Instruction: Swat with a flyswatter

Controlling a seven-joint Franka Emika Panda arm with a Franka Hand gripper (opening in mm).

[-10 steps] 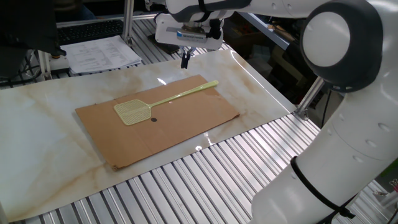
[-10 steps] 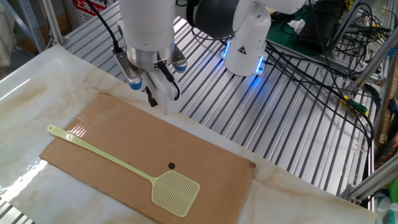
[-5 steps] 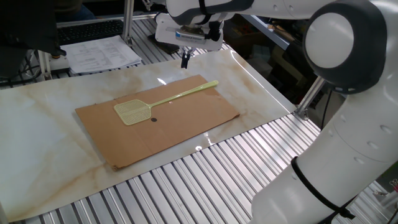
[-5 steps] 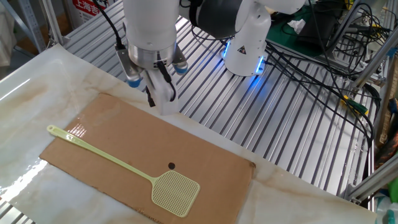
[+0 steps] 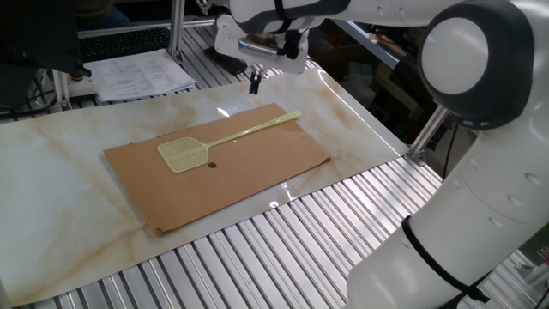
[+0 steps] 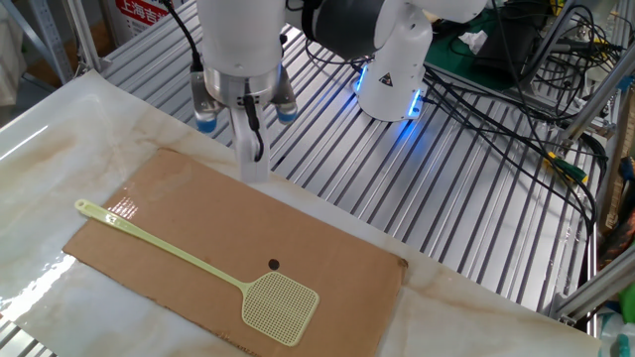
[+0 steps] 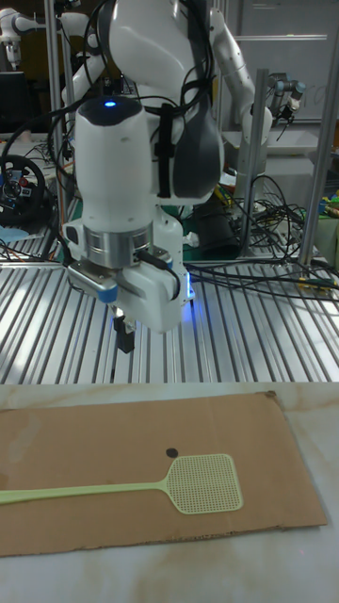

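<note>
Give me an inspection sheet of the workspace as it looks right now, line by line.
Surface: marbled tabletop with a cardboard sheet on it.
Job's things: flyswatter lying flat on the cardboard, beside a small dark spot; untouched.
Clutter: papers behind the table.
Grippers: gripper above the cardboard's far edge, holding nothing; jaws shut.
Cables: bundles on the slatted frame near the robot base.
Surroundings: aluminium slats, blue base light.

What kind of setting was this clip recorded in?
Most likely a robotics lab bench. The table is built of ribbed aluminium profiles, a tangle of cables lies behind the arm's base, and a second robot arm stands in the background of the tall view.
</note>
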